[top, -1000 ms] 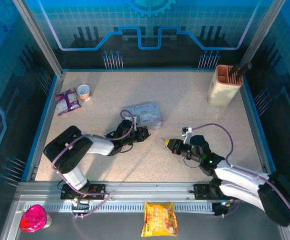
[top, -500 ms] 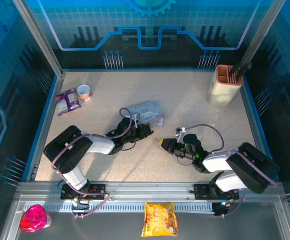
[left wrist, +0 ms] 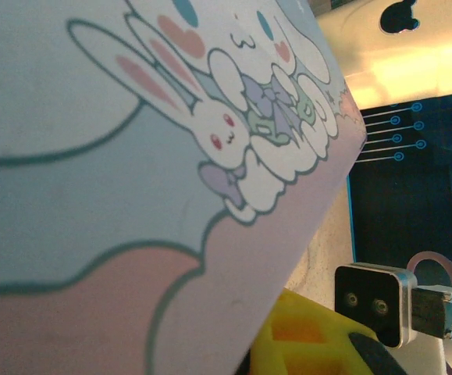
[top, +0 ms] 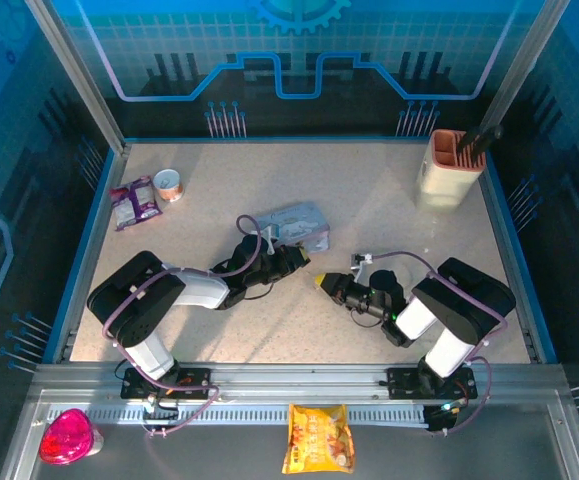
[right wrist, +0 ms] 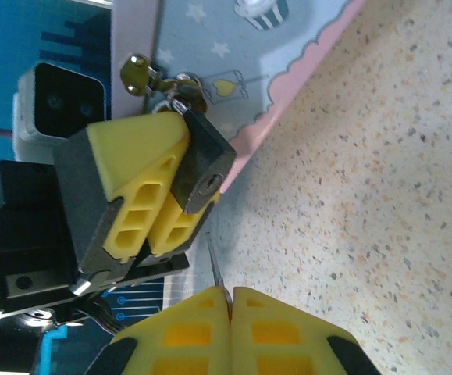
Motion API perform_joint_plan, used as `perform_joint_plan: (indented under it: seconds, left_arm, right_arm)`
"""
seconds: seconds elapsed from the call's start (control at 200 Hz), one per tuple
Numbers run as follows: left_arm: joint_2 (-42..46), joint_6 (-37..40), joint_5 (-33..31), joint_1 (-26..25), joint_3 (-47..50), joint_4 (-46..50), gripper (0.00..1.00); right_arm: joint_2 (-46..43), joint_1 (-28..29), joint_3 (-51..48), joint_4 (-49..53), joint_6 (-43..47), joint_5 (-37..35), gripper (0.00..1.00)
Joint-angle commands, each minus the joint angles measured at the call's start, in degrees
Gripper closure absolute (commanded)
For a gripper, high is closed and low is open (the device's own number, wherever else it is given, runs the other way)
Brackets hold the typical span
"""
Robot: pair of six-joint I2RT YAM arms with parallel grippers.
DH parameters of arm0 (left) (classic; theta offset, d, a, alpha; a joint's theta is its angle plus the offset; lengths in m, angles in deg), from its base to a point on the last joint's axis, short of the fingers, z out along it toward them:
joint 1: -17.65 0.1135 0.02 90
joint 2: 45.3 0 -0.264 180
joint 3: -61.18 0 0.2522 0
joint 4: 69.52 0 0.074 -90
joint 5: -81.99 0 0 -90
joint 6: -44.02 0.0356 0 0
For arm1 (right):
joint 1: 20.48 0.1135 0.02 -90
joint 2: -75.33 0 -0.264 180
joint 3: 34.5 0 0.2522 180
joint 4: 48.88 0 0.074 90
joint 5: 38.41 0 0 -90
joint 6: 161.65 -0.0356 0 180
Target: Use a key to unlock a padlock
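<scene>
A small dark padlock with its round keyhole facing me hangs by its shackle from the pale blue cartoon tin. My left gripper is shut on the padlock body, yellow pads on either side. My right gripper is shut on a key whose thin blade points up at the padlock, a short gap below the keyhole. From above, the left gripper and right gripper nearly meet beside the tin. In the left wrist view the tin is close up, with a yellow finger below.
A beige holder stands at the back right. A purple snack packet and a small tape roll lie at the back left. An orange snack bag and a pink object sit on the rail in front.
My right gripper has moved left with the key, closing on the padlock, and its arm has folded in. The left gripper has stayed by the tin, still holding.
</scene>
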Motion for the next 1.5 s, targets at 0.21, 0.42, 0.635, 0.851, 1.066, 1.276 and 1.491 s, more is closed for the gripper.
perform_joint_plan:
  seconds: [0.21, 0.42, 0.635, 0.851, 1.066, 1.276, 1.491]
  left_arm:
    - [1.5, -1.41, 2.18, -0.34, 0.44, -5.93, 1.0]
    - [1.76, -1.83, 2.31, -0.38, 0.8, -6.53, 1.0]
    - [1.81, -2.3, 2.86, -0.43, 0.45, -6.95, 1.0]
    - [2.25, -3.29, 3.41, -0.45, 0.46, -7.42, 1.0]
    - [2.51, -3.64, 3.41, -0.52, 0.3, -7.3, 1.0]
    - [2.3, -4.4, 3.5, -0.61, 0.14, -7.84, 1.0]
    - [2.73, -5.44, 4.14, -0.58, 0.26, -8.81, 1.0]
  right_arm:
    - [1.33, -2.81, 0.63, -3.93, -1.6, 2.51, 1.0]
    - [1.1, -3.88, 0.82, -3.92, -1.89, 3.33, 1.0]
    - [1.29, -4.26, 1.33, -3.94, -1.9, 4.46, 1.0]
    - [2.58, -4.52, 2.34, -3.98, -2.35, 5.48, 1.0]
    - [2.05, -4.61, 2.22, -3.93, -2.26, 5.32, 1.0]
    - [2.57, -4.7, 1.79, -3.94, -2.26, 5.1, 1.0]
    - [1.58, -4.8, 1.94, -3.98, -2.27, 5.24, 1.0]
